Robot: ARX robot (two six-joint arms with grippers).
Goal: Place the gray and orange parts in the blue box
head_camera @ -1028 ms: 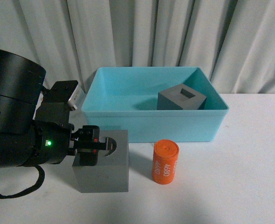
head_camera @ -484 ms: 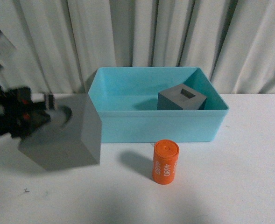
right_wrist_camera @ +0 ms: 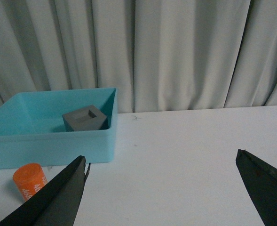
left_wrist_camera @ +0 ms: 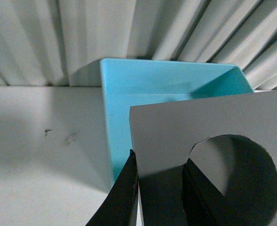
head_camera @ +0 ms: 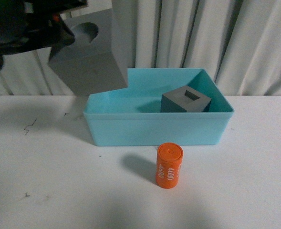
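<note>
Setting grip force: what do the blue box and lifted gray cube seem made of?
The blue box looks like smooth plastic: thin rim, faint sheen. The lifted gray cube is matte and uniform with crisp edges, perhaps plastic.

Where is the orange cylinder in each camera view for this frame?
Front view: orange cylinder stands upright on the white table, just before the near wall of the blue box.
Left wrist view: not in it.
Right wrist view: cylinder before the wall of the box, close to one finger of the right tool.
Shared landmark: the blue box, in all three views.
</note>
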